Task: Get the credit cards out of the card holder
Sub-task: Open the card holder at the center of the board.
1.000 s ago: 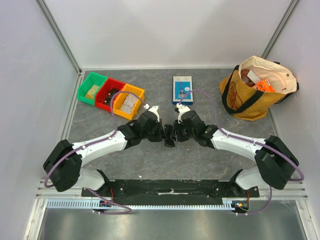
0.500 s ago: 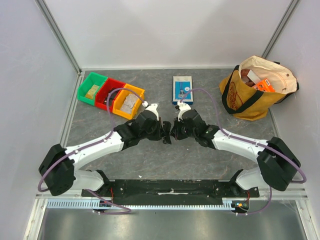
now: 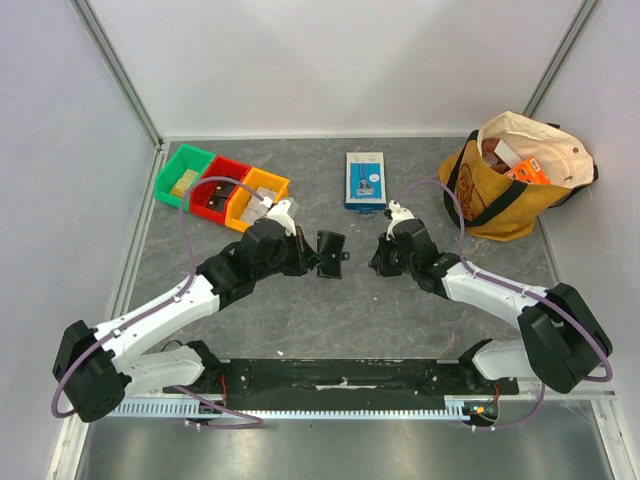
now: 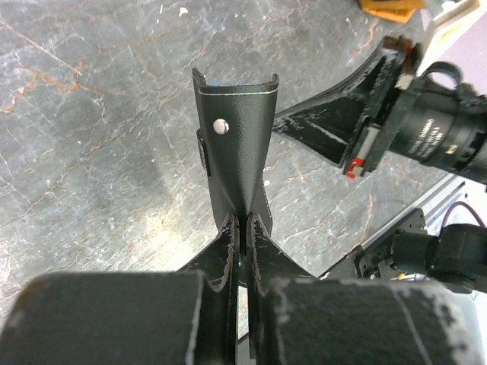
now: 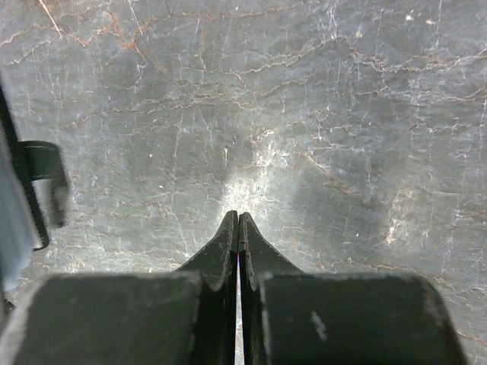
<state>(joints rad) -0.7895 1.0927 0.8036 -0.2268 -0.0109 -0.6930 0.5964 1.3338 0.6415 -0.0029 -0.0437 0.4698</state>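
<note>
The black card holder hangs in the air between the two arms. My left gripper is shut on its lower edge. In the left wrist view the holder stands up from the gripper, its top slightly spread and a silver stud on its side. My right gripper is a short way to its right with its jaws pressed together; nothing sticks out past the tips. The holder's bluish-grey side shows at the left edge of the right wrist view. No credit card is visible.
A blue-and-white box lies at the back centre. Green, red and orange bins stand at the back left. A yellow tote bag sits at the back right. White walls enclose the table.
The two grippers met at the holder in the middle, then drew apart. The left arm carried the holder slightly left and up; the right gripper pulled away to the right.
</note>
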